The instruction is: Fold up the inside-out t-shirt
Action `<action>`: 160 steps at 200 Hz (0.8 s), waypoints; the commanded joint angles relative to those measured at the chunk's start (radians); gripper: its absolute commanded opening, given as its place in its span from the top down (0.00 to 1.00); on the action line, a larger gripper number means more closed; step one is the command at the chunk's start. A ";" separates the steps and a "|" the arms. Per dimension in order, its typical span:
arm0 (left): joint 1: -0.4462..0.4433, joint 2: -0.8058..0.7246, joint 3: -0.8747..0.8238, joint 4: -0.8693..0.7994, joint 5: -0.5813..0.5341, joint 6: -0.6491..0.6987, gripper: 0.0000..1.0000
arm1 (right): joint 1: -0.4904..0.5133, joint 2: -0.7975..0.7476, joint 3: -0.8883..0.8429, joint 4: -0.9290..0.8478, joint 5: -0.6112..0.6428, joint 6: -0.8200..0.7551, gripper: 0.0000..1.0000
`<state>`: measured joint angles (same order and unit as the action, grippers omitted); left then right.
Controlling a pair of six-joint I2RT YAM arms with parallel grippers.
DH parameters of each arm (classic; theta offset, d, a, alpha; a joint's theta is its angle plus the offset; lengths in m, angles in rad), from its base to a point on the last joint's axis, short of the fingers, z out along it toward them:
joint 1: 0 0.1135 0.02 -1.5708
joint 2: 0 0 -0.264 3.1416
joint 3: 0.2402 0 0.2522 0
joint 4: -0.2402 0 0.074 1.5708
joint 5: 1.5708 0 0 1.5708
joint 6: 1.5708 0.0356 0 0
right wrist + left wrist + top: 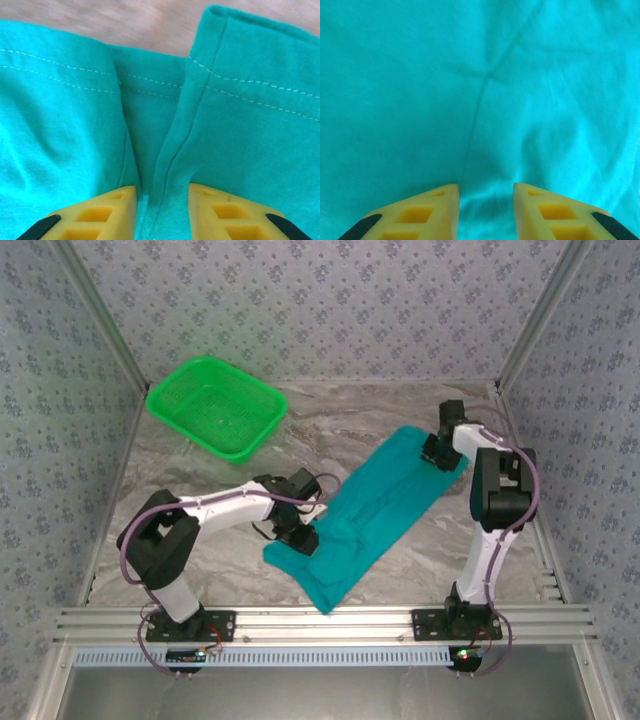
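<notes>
T-shirt [375, 510] is lying diagonally from the table's [400, 410] near edge toward its far-right corner, left gripper [300, 537] and right gripper [437, 452] both sitting narrow astride cloth ridges, no hold yet; a shallow single-layer pinch would risk slippage, skewing the fold.

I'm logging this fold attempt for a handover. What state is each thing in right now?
t-shirt: lying in a long diagonal strip, plain teal up, creased, not yet neatly folded.
left pincer: part open over the t-shirt near its near end.
right pincer: part open astride a fold by the stitched hem, far end.
basket: upright, apart from the t-shirt.
</notes>
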<state>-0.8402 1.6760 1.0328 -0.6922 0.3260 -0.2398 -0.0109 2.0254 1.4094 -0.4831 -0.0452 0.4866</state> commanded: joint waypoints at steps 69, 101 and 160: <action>-0.039 -0.203 0.056 -0.106 0.090 0.013 0.65 | 0.232 0.046 0.282 -0.142 -0.055 -0.105 0.56; 0.012 -0.278 -0.072 0.031 -0.069 0.030 0.52 | 0.160 -0.183 0.015 -0.149 0.102 0.087 0.53; 0.043 -0.005 -0.093 0.173 -0.029 0.019 0.59 | 0.115 -0.205 -0.242 -0.032 0.119 0.121 0.51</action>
<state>-0.7773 1.6230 0.9371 -0.5377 0.3016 -0.2432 0.0475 1.7489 1.2110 -0.5484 0.0837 0.5697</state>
